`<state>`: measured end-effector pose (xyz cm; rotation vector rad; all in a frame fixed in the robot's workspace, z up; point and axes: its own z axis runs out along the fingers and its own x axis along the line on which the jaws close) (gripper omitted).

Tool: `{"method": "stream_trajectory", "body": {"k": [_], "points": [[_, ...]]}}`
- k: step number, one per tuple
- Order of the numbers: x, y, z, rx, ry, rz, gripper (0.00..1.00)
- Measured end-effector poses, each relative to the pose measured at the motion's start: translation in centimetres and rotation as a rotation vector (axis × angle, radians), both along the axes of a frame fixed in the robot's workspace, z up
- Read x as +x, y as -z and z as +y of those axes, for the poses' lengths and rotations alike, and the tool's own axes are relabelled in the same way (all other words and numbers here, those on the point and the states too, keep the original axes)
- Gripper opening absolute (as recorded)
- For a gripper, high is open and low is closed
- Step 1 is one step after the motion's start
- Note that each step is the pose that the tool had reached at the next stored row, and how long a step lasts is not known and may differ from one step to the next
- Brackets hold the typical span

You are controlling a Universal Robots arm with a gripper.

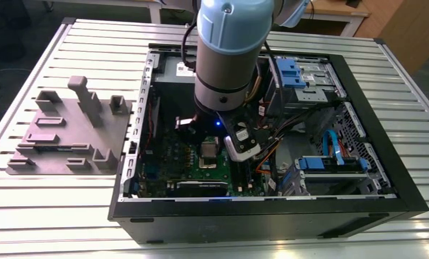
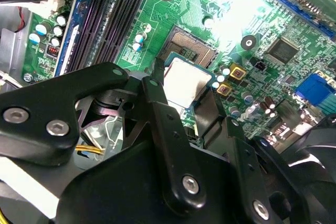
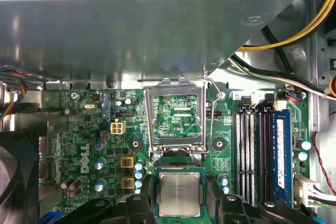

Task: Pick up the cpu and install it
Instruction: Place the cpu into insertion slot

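The cpu (image 2: 185, 80) is a small silver-grey square chip, and my gripper (image 2: 184, 95) is shut on it, with a black finger (image 2: 156, 85) against each of two opposite edges. It hangs close over the open socket (image 2: 193, 47) on the green motherboard (image 2: 262, 19), covering part of it. In the first wrist view the cpu (image 3: 179, 192) sits between the fingers (image 3: 147, 195), just below the raised metal retention frame (image 3: 175, 116) and its lever. In the exterior view my gripper (image 1: 212, 147) reaches down inside the open computer case (image 1: 358, 108).
A grey fixture plate (image 1: 63, 135) with upright posts lies on the slatted table at the exterior view's left. Inside the case, memory slots (image 3: 262, 156), blue drive bays (image 1: 329, 162), cables (image 1: 272, 135) and a metal housing (image 3: 131, 40) surround the socket.
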<state>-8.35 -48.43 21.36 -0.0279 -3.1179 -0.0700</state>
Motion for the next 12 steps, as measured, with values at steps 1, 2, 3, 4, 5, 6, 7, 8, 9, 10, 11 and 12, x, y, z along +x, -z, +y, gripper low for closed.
{"method": "stream_trajectory", "body": {"k": [1,2,3,4,5,6,7,8,9,10,11,12], "points": [[0.00,0.01,0.00,-0.0001,-0.005,0.0001,0.47],[0.00,0.02,0.00,-0.0002,-0.008,0.0001,0.47],[0.00,0.04,0.00,-0.0002,-0.009,0.0001,0.47],[0.00,0.05,-0.01,-0.0002,-0.009,0.0002,0.47],[0.00,0.07,-0.01,-0.0002,-0.009,0.0001,0.47],[0.00,0.09,-0.02,-0.0001,-0.009,0.0001,0.47],[0.00,0.13,-0.03,-0.0001,-0.008,0.0001,0.47],[0.01,0.15,-0.04,-0.0003,-0.008,0.0001,0.47],[0.01,0.18,-0.06,-0.0001,-0.008,0.0000,0.47],[0.01,0.19,-0.09,-0.0002,-0.008,0.0001,0.47],[0.00,0.21,-0.11,-0.0001,-0.008,0.0000,0.47],[0.01,0.22,-0.12,-0.0001,-0.008,0.0000,0.47]]}}
